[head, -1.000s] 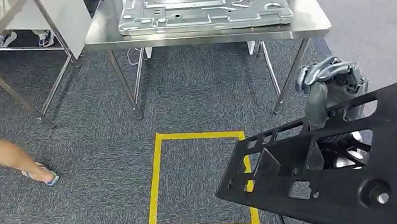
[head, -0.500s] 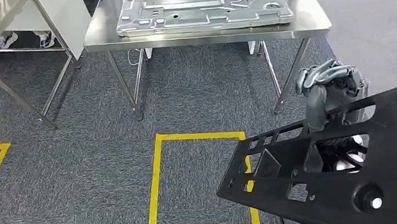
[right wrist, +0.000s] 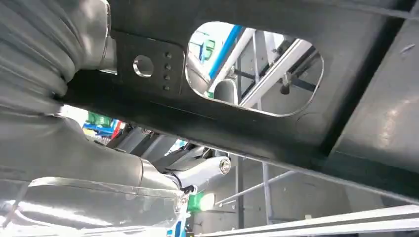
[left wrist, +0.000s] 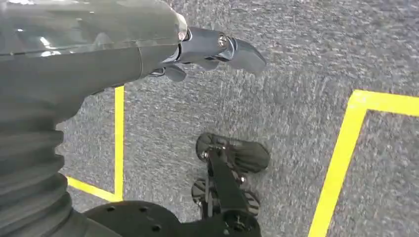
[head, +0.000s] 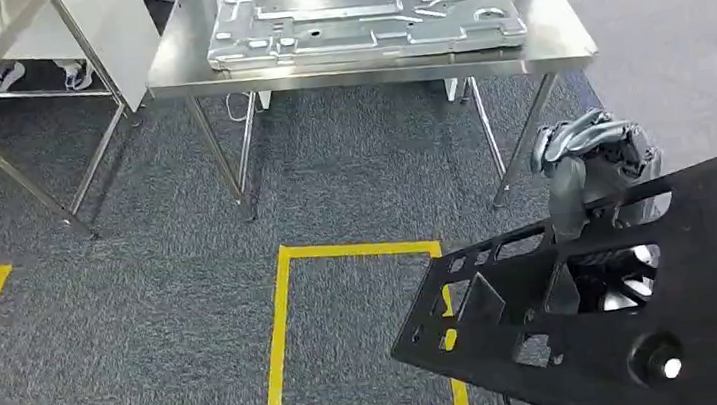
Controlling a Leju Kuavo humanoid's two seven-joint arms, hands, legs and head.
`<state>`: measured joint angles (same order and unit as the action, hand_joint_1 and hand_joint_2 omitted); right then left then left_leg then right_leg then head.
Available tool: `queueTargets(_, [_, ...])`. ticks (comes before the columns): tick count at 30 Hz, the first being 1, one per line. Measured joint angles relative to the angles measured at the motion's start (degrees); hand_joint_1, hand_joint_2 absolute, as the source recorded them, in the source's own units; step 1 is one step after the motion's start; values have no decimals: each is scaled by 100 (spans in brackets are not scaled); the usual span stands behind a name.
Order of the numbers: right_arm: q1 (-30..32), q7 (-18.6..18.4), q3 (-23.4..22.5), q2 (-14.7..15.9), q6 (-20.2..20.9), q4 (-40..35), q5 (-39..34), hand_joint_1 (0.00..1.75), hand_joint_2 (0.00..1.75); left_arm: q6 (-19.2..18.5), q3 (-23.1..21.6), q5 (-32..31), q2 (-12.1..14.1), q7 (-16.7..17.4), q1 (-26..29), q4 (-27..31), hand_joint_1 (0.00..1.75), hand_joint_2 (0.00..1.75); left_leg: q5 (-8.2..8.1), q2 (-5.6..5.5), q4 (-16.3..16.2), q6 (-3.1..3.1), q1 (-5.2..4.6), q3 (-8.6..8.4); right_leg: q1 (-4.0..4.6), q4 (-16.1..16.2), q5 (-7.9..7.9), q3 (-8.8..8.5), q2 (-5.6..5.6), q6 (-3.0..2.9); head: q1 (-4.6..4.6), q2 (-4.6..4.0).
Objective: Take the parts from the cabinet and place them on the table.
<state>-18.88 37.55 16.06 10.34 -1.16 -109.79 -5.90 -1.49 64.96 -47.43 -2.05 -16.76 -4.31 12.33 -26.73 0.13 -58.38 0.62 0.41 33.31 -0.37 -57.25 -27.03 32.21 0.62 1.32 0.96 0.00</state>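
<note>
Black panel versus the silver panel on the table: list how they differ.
The black panel is matte black, the silver panel bare shiny metal. The black one is tilted, gripped by the right hand; the silver one lies flat on the steel table. Both are flat stamped parts with cut-outs.

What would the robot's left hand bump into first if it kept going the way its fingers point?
Probably the grey carpet. In the wrist view the left hand hangs empty with its fingers aimed out over the floor, and nothing else lies ahead of them. How far off the carpet is, I cannot tell.
</note>
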Motion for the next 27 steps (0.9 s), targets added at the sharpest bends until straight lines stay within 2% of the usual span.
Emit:
queueTargets(2, [-6,9,0,-9,9,-2,7,175,175,11,0,2,-9,-7,-5,0,0,175,33,2,77,78,39,-58,-22,-47,-61,-16,-14,78,-2,0])
queueTargets(3, [-25,13,-2,-11,9,-2,9,175,175,11,0,2,-9,-13,-11,0,0,175,23,4,85,113,39,-76,-24,-265,-188,80,-29,95,39,0])
queueTargets(5, [-34,15,-2,-11,11,6,9,175,175,11,0,2,-9,-15,-8,0,0,175,3,7,83,145,30,-85,-41,-1199,-598,577,-31,137,39,0])
queueTargets(6, [-27,15,-2,-11,17,18,9,175,175,11,0,2,-9,-17,-9,0,0,175,-9,8,80,158,23,-88,-42,-1630,-731,827,-31,146,42,0])
queueTargets(7, [-24,15,-2,-11,17,28,9,175,175,11,0,2,-9,-17,-6,0,0,175,-22,7,79,153,20,-97,-42,-1865,-733,992,-32,149,44,0])
queueTargets(8, [-24,15,-2,-11,28,33,7,175,175,11,2,2,-9,-20,-4,0,0,175,-43,4,79,152,18,-126,-41,-1785,-578,1007,-32,140,39,0])
queueTargets(9, [-25,15,-2,-11,33,33,7,175,175,11,2,2,-9,-24,1,0,0,175,-72,-3,78,146,16,-169,-38,-1406,-290,855,-32,117,44,0])
queueTargets(11, [-31,15,-4,-13,33,31,7,175,175,11,2,2,-15,-31,2,0,0,175,-131,-14,80,118,12,-267,-24,-339,286,374,-39,37,46,0])
queueTargets(12, [-36,18,-4,-13,33,31,7,175,175,7,0,2,-24,-31,0,0,0,175,-154,-15,92,94,10,-280,9,-118,228,243,-62,-1,37,0])
queueTargets(13, [-46,13,-4,-15,33,28,7,175,175,7,2,2,-31,-35,-9,0,0,175,-178,-19,75,54,-11,-270,41,-13,220,237,-60,-25,31,0])
queueTargets(16, [-47,17,-7,-15,33,28,7,175,175,7,2,2,-31,-39,-6,0,0,175,-221,6,135,-39,10,-318,62,-23,164,236,-31,-106,28,0])
queueTargets(17, [-38,17,-9,-17,33,24,7,175,175,7,0,2,-22,-48,-13,2,0,175,-276,30,74,-74,-3,-326,-31,66,190,153,-30,-137,13,2])
queueTargets(18, [-42,26,-9,-17,41,24,7,175,175,7,2,2,-20,-66,-11,2,0,175,-341,23,-84,-95,-17,-281,-12,101,164,96,-33,-168,18,0])
queueTargets(19, [-52,22,-9,-20,52,26,7,175,175,-4,0,0,-26,-66,-7,0,0,175,-536,15,-478,-106,4,-85,-6,98,140,54,-47,-205,-15,2])
queueTargets(21, [-34,24,-7,-33,68,28,7,175,175,-7,0,0,-26,-72,6,0,0,175,-884,11,-1372,-133,20,435,12,95,82,0,-46,-230,-13,0])
queueTargets(22, [-30,24,-7,-33,83,28,7,175,175,-7,0,0,-26,-72,20,0,0,175,-923,12,-1698,-140,21,662,16,91,49,-31,-39,-231,-15,0])
queueTargets(23, [-23,24,-4,-33,92,28,7,175,175,-7,0,0,-26,-74,31,0,0,175,-795,12,-1718,-142,23,751,16,88,13,-74,-27,-227,-13,0])
queueTargets(24, [-17,24,-4,-33,90,28,7,175,175,-7,0,0,-26,-76,36,0,0,175,-527,12,-1443,-139,24,685,15,84,-33,-135,-19,-217,-18,0])
queueTargets(26, [-18,24,-4,-37,87,28,4,175,175,-7,0,0,-17,-81,36,0,0,175,149,12,-414,-102,24,281,15,76,-141,-283,-11,-187,-15,0])
queueTargets(27, [-17,24,-4,-39,87,31,7,175,175,-9,0,0,-15,-81,48,0,0,175,219,5,-100,-62,17,135,13,80,-192,-315,-13,-162,-9,0])
